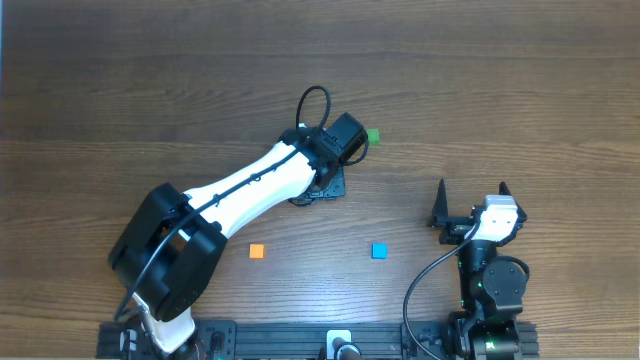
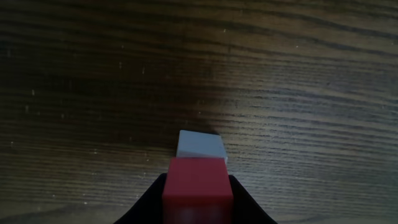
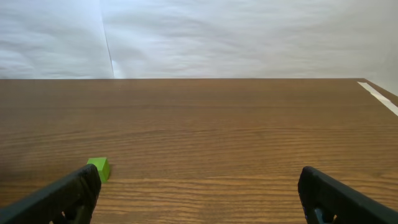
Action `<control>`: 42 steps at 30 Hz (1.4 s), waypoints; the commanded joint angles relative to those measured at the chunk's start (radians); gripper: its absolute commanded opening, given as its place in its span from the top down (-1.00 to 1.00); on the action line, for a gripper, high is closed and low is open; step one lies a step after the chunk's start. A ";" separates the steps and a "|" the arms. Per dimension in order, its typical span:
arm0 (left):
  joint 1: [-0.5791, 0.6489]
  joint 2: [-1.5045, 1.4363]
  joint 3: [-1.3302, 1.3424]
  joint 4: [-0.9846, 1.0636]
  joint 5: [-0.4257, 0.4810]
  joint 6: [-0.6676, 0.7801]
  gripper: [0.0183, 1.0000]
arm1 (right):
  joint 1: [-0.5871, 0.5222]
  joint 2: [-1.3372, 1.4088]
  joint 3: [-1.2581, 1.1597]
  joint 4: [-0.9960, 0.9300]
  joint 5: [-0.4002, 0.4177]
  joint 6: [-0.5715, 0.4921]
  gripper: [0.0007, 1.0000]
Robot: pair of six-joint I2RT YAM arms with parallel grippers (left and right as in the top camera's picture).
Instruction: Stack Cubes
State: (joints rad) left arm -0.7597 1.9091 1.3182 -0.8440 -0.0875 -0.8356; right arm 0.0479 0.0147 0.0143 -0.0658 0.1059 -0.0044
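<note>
Left claw (image 2: pixel 198 210) is clamped on a red cube (image 2: pixel 198 183), right over a white cube (image 2: pixel 200 145) on the desk (image 2: pixel 74 74). Looks like the 1st stack, prob. not set down yet. Green cube (image 1: pixel 373 136), orange cube (image 1: pixel 257 251) & blue cube (image 1: pixel 379 250) lie loose, so most's left. Right claw (image 3: pixel 199 196) gapes wide, holding nothing. Can't tell if red touches white, since red partly hides it.

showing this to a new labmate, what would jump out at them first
The left arm lies across the middle of the table, with the left gripper shut on a red cube just by a whitish cube. Then the loose colours: a green cube beside that arm's wrist, an orange cube and a blue cube nearer the bases.
</note>
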 commanded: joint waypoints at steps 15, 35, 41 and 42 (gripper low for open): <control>0.005 0.049 -0.008 0.022 -0.018 -0.014 0.48 | -0.006 -0.009 -0.010 0.003 -0.008 0.000 -0.99; 0.004 -0.189 -0.008 -0.038 -0.015 -0.013 -1.00 | -0.006 -0.009 -0.009 0.003 -0.008 0.000 -0.99; -0.028 -0.391 -0.032 -0.207 -0.063 -0.014 -1.00 | -0.006 -0.009 -0.009 0.003 -0.008 -0.001 -0.99; -0.036 -0.417 -0.050 -0.215 -0.076 -0.014 -1.00 | -0.006 -0.009 -0.009 0.003 -0.008 0.000 -0.99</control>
State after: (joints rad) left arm -0.7696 1.5852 1.3083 -1.0302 -0.1055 -0.8532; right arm 0.0479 0.0147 0.0143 -0.0658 0.1059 -0.0032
